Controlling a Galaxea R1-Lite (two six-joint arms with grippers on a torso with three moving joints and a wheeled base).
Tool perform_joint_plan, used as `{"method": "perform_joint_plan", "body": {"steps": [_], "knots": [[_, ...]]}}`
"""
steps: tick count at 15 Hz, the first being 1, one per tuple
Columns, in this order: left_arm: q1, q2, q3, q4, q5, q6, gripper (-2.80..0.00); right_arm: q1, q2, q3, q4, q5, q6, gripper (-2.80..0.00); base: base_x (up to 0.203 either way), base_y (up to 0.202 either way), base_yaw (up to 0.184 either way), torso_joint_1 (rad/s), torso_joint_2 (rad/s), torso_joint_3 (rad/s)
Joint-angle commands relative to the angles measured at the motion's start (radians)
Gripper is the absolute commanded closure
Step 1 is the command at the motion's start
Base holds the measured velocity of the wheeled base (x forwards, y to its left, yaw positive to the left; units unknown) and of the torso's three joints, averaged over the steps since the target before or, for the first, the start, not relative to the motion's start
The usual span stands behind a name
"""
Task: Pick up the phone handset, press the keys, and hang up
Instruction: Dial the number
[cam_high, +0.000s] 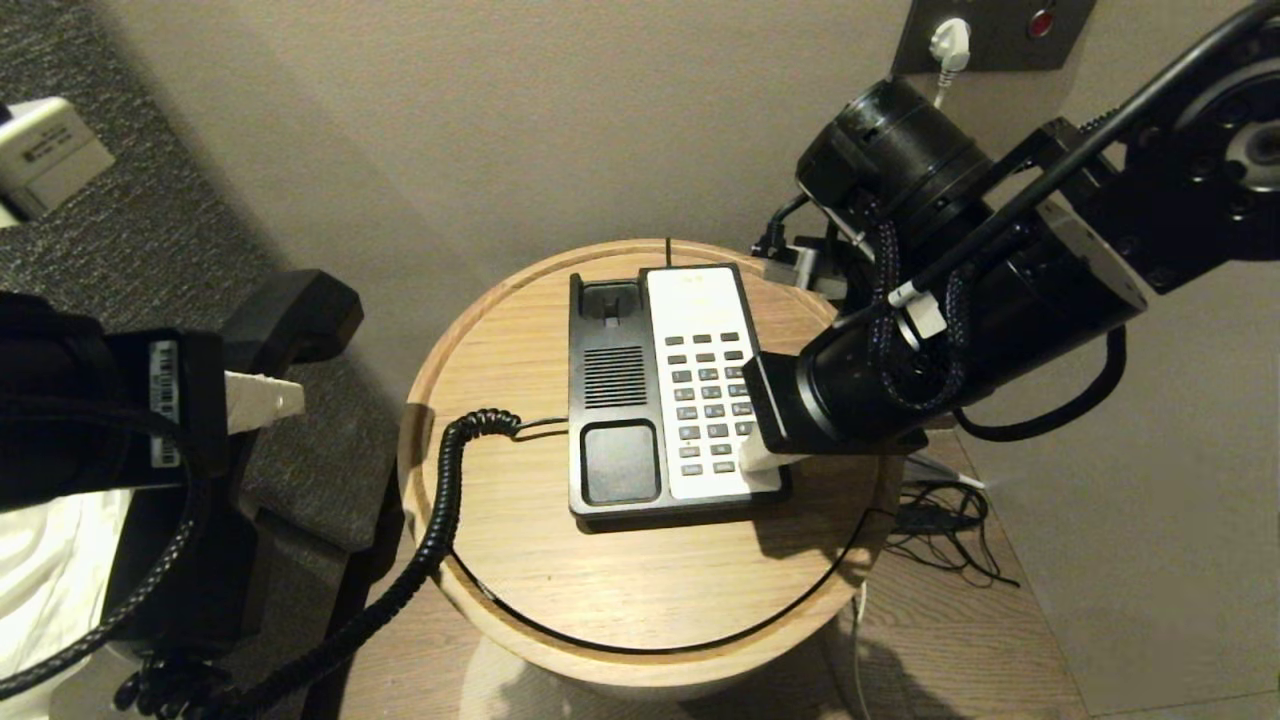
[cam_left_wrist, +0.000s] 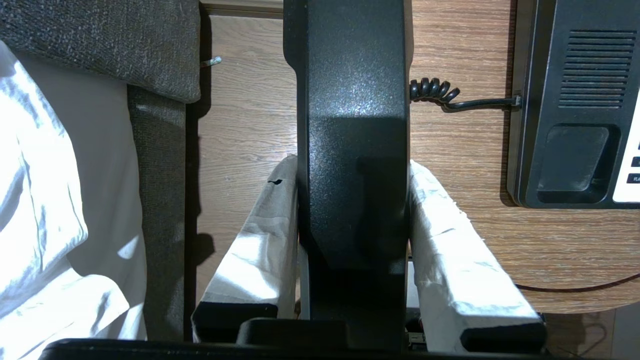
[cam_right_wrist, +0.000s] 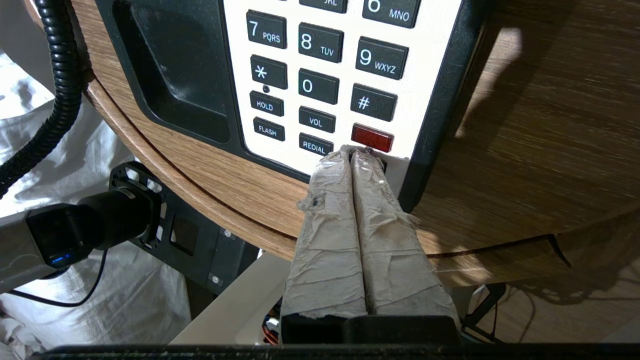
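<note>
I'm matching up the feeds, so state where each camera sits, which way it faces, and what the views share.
Head view: high on the robot, looking down at the round table and phone base; both arms show.
Left wrist view: behind the left pincer, facing down along the phone handset clamped between its fingers.
Right wrist view: behind the right pincer, shut, tips at the keypad's lower edge beside the red key.
All three share the phone base, coiled cord and table.

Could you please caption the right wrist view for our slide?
Shut right gripper tips at the phone base's near edge by its red key.
</note>
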Motion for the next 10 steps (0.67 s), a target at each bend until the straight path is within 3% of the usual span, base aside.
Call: {"method": "perform_joint_plan", "body": {"steps": [1,10], "knots": [[0.000,0.000,0.002,0.005,0.004,-0.003,0.00,-0.002,0.007,0.002,0.004,0.001,0.003,0.00,0.000,0.000,0.000,0.000,0.00,0.000],[0.000,-0.001,0.004,0.005,0.004,-0.005,0.00,-0.020,-0.003,-0.001,0.004,-0.001,-0.001,0.00,0.000,0.000,0.000,0.000,0.00,0.000]]}}
